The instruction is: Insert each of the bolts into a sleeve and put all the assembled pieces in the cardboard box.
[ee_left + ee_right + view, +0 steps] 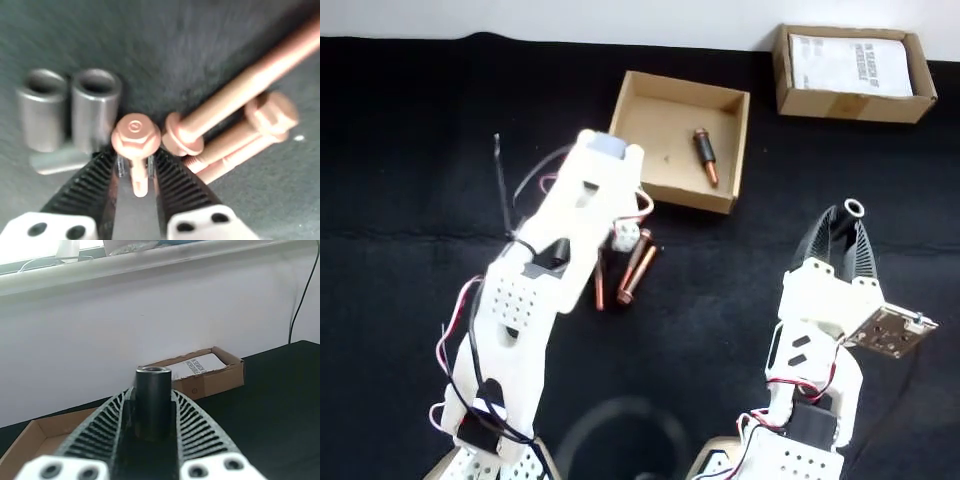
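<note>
My left gripper point(135, 156) is shut on a copper bolt point(135, 139), its shaft between the ribbed fingers and its flanged head up. Just beyond stand two grey sleeves point(95, 107) side by side, with a third lying flat point(55, 162). Several more copper bolts point(240, 100) lie beside them. In the high view these bolts point(635, 268) lie at the left arm's tip. My right gripper point(152, 390) is shut on a dark sleeve point(152, 402), held upright above the table point(850, 210). The cardboard box point(735, 150) holds one assembled piece point(705, 155).
A second cardboard box point(850, 100) with a printed sheet in it sits at the far right by the wall. Black cloth point(420, 150) covers the table. Loose wires point(500, 170) stick out beside the left arm.
</note>
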